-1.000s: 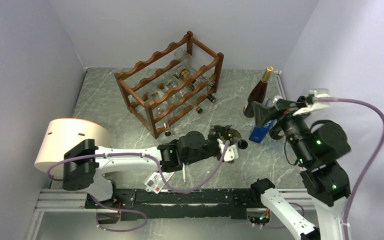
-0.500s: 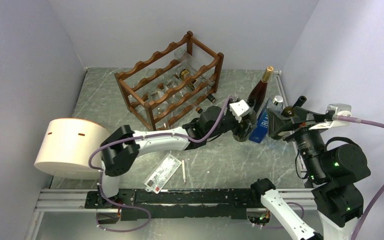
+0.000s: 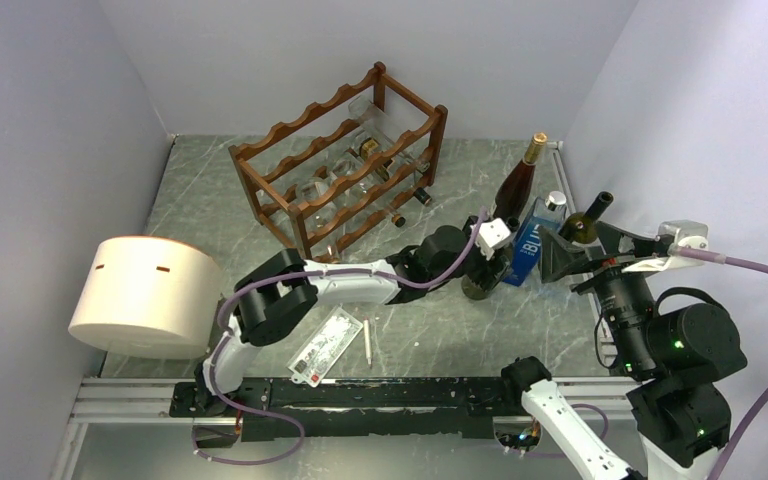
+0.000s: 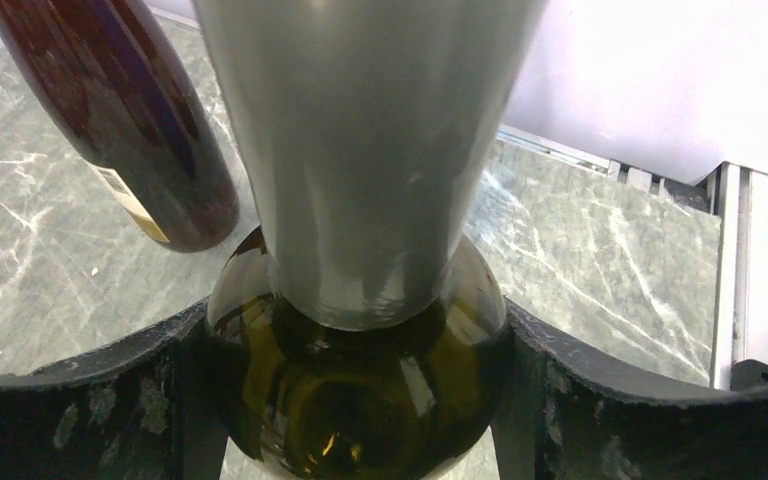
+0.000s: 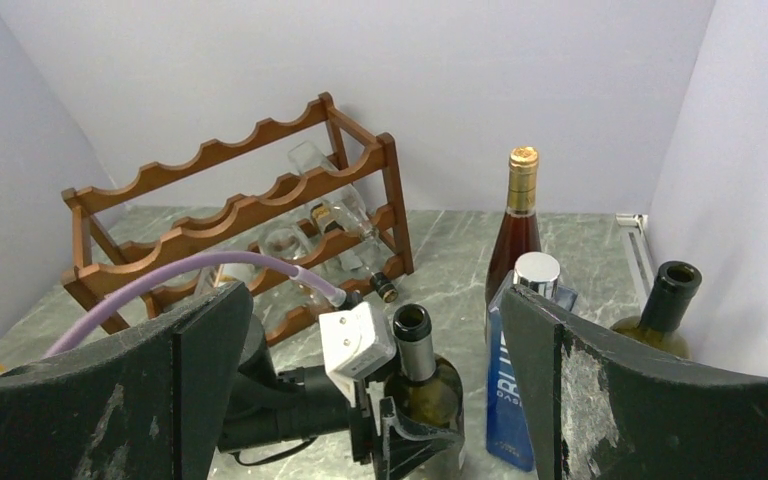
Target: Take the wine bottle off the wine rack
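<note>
The reddish-brown wine rack (image 3: pixel 340 165) stands at the back of the table and also shows in the right wrist view (image 5: pixel 230 215); clear bottles (image 3: pixel 372 165) lie in it. My left gripper (image 3: pixel 482 275) is shut on the upper body of an olive-green wine bottle (image 3: pixel 478 285), which stands upright on the table right of the rack, well apart from it. The left wrist view shows the jaws pressed on both sides of this bottle (image 4: pixel 355 390). It also shows in the right wrist view (image 5: pixel 422 385). My right gripper (image 3: pixel 590 250) is open and empty, right of the bottles.
A dark red bottle with a gold cap (image 3: pixel 515 190), a blue bottle with a silver cap (image 3: pixel 530 250) and a green open-necked bottle (image 3: pixel 582 222) stand close to the right. A white cylinder (image 3: pixel 140 295) sits front left. A card (image 3: pixel 325 345) and pen (image 3: pixel 367 342) lie in front.
My left arm has lowered the green bottle, which now stands upright beside the blue bottle. My right gripper has drawn back to the right.
</note>
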Tool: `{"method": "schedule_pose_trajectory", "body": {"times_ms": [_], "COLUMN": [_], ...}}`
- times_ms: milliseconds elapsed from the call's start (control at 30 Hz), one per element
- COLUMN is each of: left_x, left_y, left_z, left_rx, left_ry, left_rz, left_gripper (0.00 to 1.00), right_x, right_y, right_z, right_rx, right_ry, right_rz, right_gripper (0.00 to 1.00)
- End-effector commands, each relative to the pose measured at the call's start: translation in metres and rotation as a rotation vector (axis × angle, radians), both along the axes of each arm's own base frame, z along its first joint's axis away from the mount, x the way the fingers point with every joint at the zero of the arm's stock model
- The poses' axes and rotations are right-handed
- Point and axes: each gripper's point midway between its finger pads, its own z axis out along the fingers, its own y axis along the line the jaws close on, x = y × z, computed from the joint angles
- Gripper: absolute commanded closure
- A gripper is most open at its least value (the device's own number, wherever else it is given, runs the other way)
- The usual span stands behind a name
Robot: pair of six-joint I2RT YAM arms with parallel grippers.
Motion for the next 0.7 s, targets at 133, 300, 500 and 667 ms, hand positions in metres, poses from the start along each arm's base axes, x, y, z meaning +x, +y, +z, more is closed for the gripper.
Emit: {"method": "schedule_pose_trajectory", "body": {"times_ms": [133, 300, 500, 667], "left_x": [0.015, 0.021, 0.018, 0.011], "left_y": [-0.021, -0.022, -0.018, -0.006], "left_z": [0.049, 0.04, 0.046, 0.072], "left_rx": [-0.146, -0.132, -0.124, -0.155], "left_ry": [-0.092, -0.093, -0.087, -0.099], "left_rz": [0.006, 0.034, 0.036, 0.03], "left_gripper": [0.81, 0.67, 0.02, 0.0], "right_x": [-0.002, -0.004, -0.006, -0.003], "right_y": [-0.004, -0.008, -0.01, -0.008], "right_z": [-0.01, -0.011, -0.014, -0.012], "right_rx": [-0.021, -0.024, -0.021, -0.017], "right_ry": [0.016, 0.012, 0.013, 0.013], "right_rz": [-0.013, -0.027, -0.037, -0.029], "right_gripper": [0.0, 0.0, 0.0, 0.0]}}
